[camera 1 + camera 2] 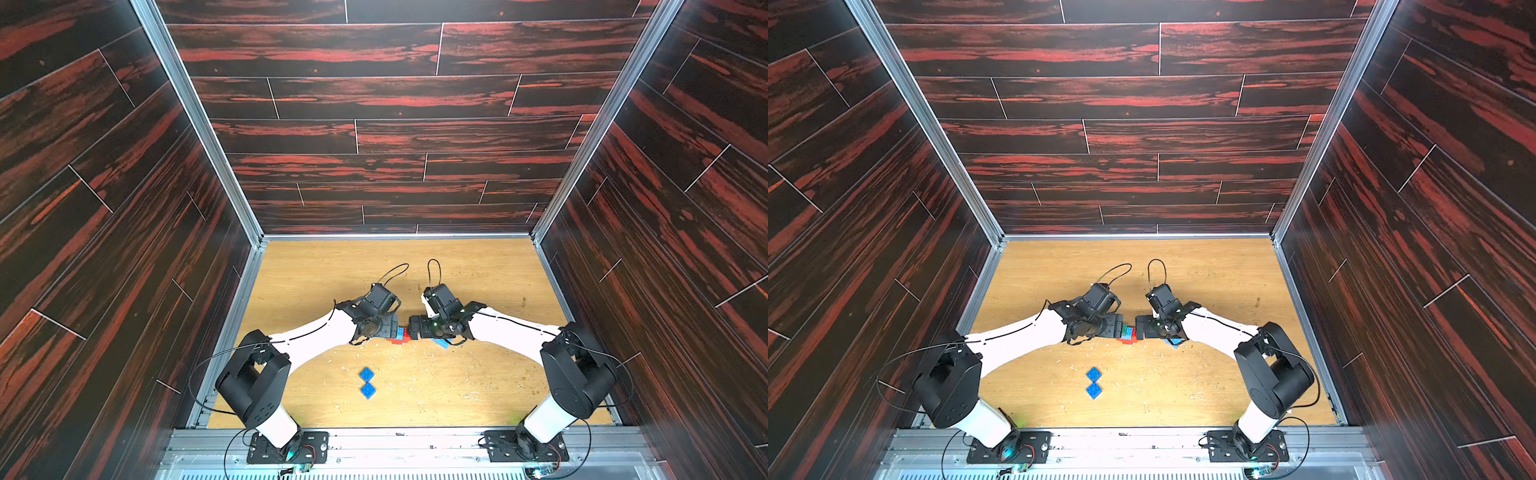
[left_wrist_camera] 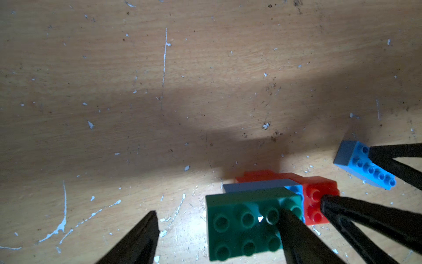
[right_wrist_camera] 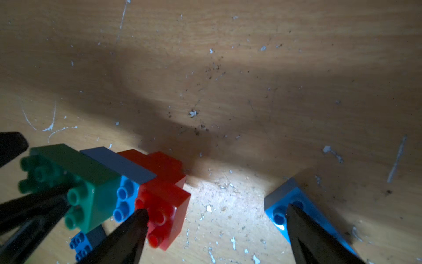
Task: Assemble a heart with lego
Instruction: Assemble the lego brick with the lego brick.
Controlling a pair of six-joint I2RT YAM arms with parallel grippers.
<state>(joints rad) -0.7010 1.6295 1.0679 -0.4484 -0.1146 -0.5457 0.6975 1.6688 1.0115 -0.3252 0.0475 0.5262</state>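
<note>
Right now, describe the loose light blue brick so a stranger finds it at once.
On the wooden table, find the right gripper at the middle. A long light blue brick lies partly under it, joined to nothing, unlike the multicoloured cluster alongside.

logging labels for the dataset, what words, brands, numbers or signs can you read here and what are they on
None: no word, brand, number or sign can be read in any view.
Studs of the green brick, red-orange brick, loose light blue brick: marks, if any, too blurred to read.
Two dark blue bricks in both top views: too small to tell.
</note>
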